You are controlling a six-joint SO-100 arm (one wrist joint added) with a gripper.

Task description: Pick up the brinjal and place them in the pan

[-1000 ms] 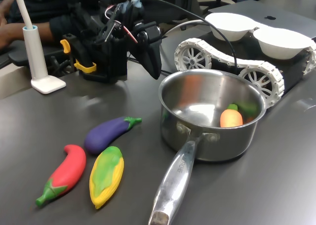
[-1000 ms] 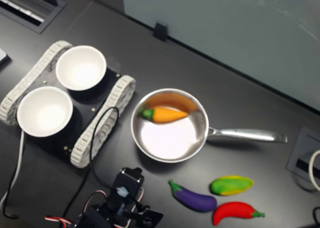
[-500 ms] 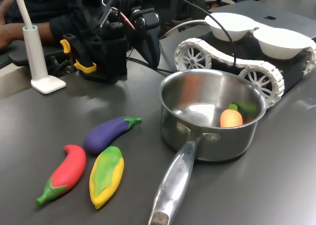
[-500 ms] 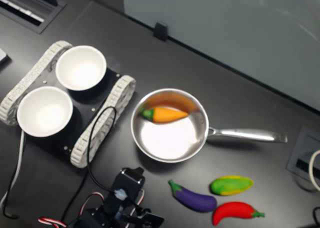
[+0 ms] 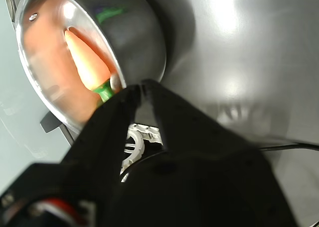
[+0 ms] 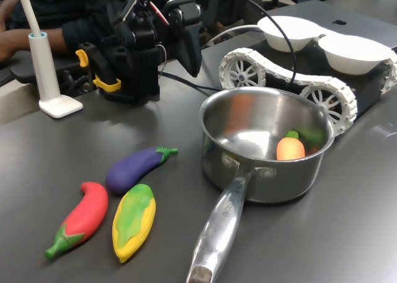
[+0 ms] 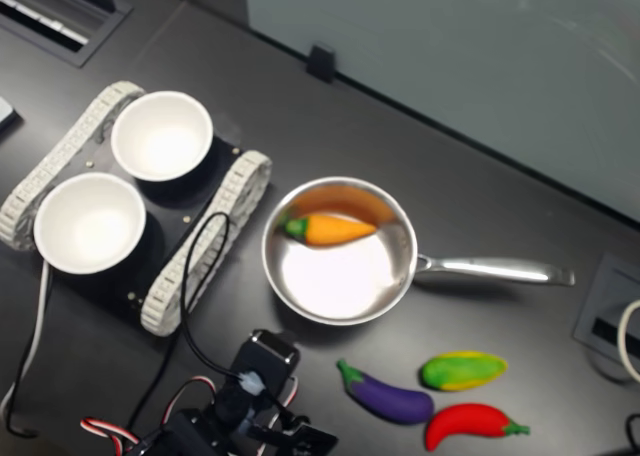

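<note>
Lying on the dark worktop (image 6: 56, 146) in the first exterior view, the brinjal (image 6: 136, 167) rests left of the pan (image 6: 267, 149), just beside a corn toy (image 6: 133, 220) and a red chilli toy (image 6: 80, 218). A carrot toy (image 6: 290, 148) already sits inside the pan. The claw (image 6: 189, 44) hangs raised at the far side, well apart from the brinjal, its black jaws nearly closed on nothing. The brinjal looks light, smooth and probably slippery; its curved, tapering shape suggests gripping across the thick purple middle rather than the thin green stem end.
</note>
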